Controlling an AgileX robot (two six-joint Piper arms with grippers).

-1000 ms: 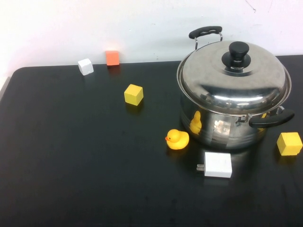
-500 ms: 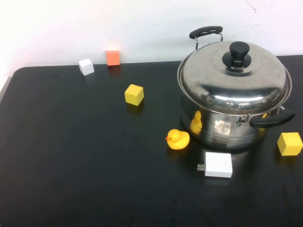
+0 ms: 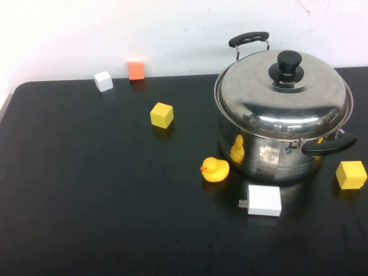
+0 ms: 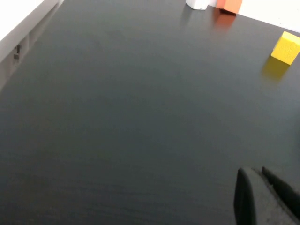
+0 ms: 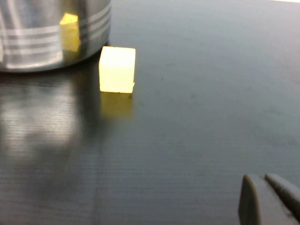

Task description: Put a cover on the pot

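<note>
On the black table (image 3: 86,201) I see nothing moved since 1 second ago: lid (image 3: 284,95) covers the pot (image 3: 270,155); left claw (image 4: 262,199) and right claw (image 5: 267,199) hover low, fingers together.

Laboratory test bench: a bare black table (image 3: 86,201) against a plain white wall (image 3: 115,29), strewn with unrelated props, namely coloured cubes (image 3: 162,115), a rubber duck (image 3: 215,169), a charger (image 3: 264,200) and a pot (image 3: 276,149).

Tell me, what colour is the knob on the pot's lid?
Black. The knob shows best in the high view.
</note>
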